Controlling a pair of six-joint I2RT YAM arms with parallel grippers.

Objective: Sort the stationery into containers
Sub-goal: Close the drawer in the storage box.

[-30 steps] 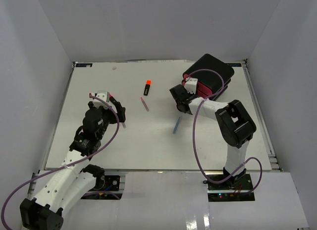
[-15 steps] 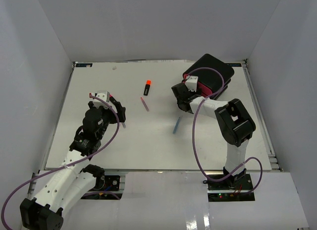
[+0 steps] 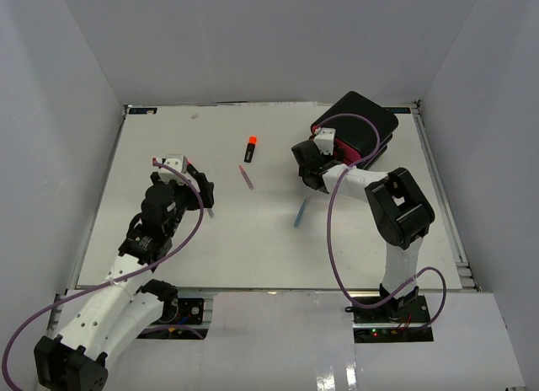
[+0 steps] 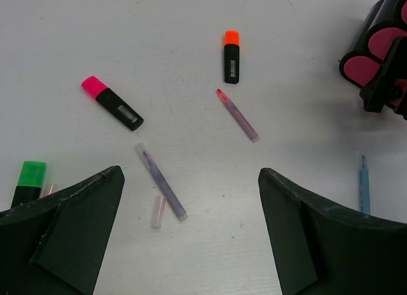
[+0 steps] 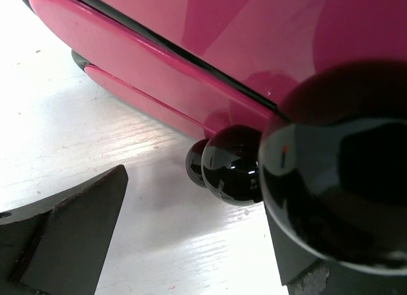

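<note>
Right gripper: fingers apart, black drawer knobs between them, none clamped. Pink drawers look shut. Left gripper: fingers apart, hovering, purple pen between them below. Likely step: opening a drawer. Next: pinch one knob, pull straight out.

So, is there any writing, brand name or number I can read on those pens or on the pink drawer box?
No words or numbers can be read in these views.
Pink-capped highlighter: white barcode-like label, print too small to read.
Orange-capped highlighter: pale label on the barrel, too small to read.
Drawer fronts: plain pink, no lettering visible.
</note>
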